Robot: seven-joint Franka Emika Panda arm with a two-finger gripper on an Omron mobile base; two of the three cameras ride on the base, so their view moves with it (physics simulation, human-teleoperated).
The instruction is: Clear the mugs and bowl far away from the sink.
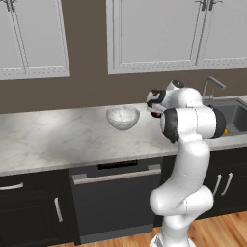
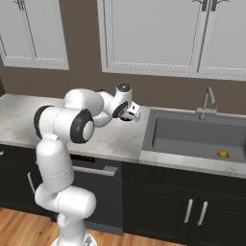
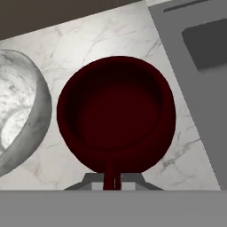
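Marbled bowl (image 3: 20,111) sits at the frame's left edge; the dark red mug (image 3: 116,113) fills the centre, the sink (image 3: 195,57) lies upper right. Tool (image 3: 111,181) is pinched shut on the mug's handle. Grasp looks done; next, lift and carry it leftward along the counter (image 3: 111,35).

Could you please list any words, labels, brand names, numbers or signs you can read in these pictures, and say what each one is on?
None: no readable text in any view.
The dark red mug, the marbled bowl, the sink, the faucet, the marble counter, the white cabinet doors and the dishwasher front all carry no lettering, labels or numbers.
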